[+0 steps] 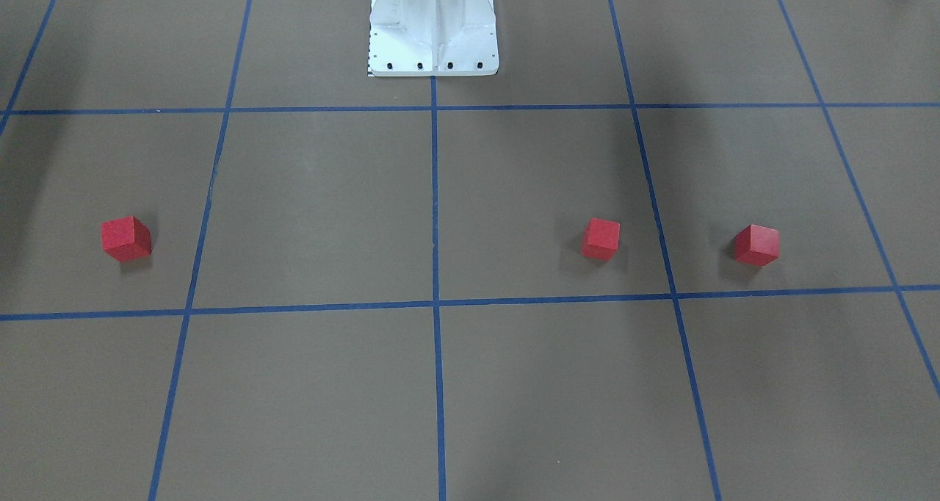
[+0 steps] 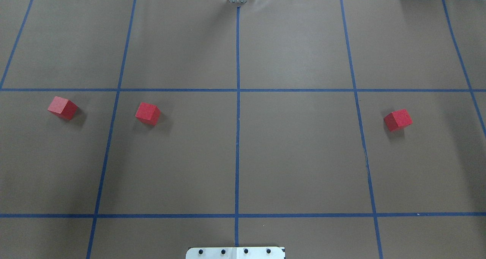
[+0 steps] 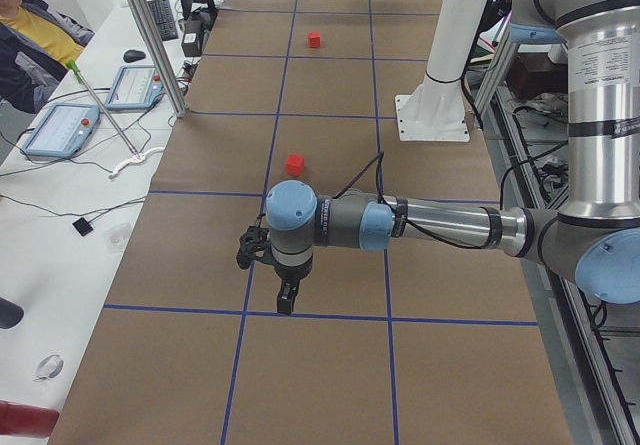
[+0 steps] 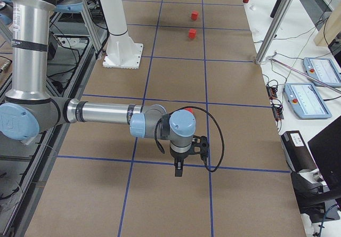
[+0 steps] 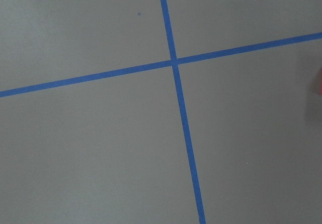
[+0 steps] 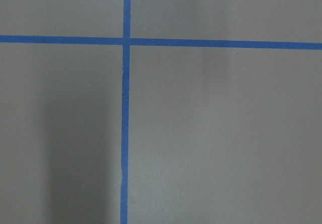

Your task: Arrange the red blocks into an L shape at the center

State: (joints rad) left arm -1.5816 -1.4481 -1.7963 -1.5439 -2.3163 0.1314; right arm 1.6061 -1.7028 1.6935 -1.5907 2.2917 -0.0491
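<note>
Task not begun, by my read: three small matte red cubes sit apart on the brown paper-covered worktop (image 2: 303, 156) with its blue tape grid, none in an L. Taking the center (image 2: 237, 152) as dial hub in the overhead view, with the white robot pedestal (image 1: 433, 23) at 6 o'clock, the far-left red cube (image 2: 62, 108) and the inner-left red cube (image 2: 148, 113) lie between 9 and 10 o'clock. The right red cube (image 2: 398, 119) lies near 3, well apart from the others. All three keep to the middle grid row, and each is turned a little off the tape lines. Overhead and front-facing views show every cube but no arm. Only the side views show the arms, each stretched low over an outer tape crossing with the left hand (image 3: 286, 300) and right hand (image 4: 179, 170) pointing down. This is likely a ready pose, each arm nearest its own side's cubes. Whether either hand's fingers are apart or together, I cannot tell from those views. The wrist cameras add only tape crossings, plus a red sliver at 3 o'clock in the left one. From the right end, the near arm hides most of the right red cube.
</note>
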